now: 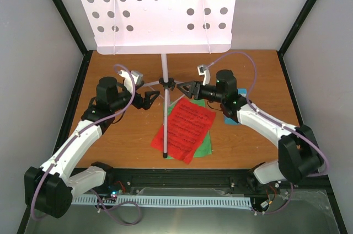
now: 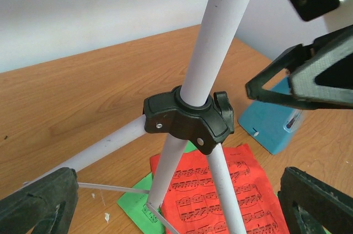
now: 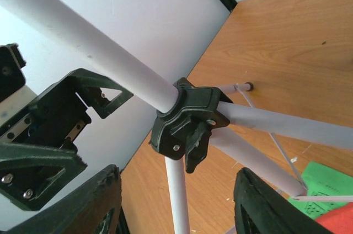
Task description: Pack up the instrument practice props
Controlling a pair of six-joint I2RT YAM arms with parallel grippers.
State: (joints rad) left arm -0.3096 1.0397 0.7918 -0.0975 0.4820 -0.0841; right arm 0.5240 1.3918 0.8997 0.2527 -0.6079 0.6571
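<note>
Both arms bend inward toward the music stand (image 1: pixel 160 8), which stands upright mid-way back on the desk (image 1: pixel 127 134), pole vertical. The left gripper (image 1: pixel 153 101) gapes wide and the right gripper (image 1: pixel 183 90) is partly open, one either side of the stand's black hub (image 1: pixel 166 83).

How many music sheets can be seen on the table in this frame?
2. A red sheet lies on the table in front of the music stand; a green sheet lies under it, showing only at the edges. Further sheets could be hidden beneath.
</note>
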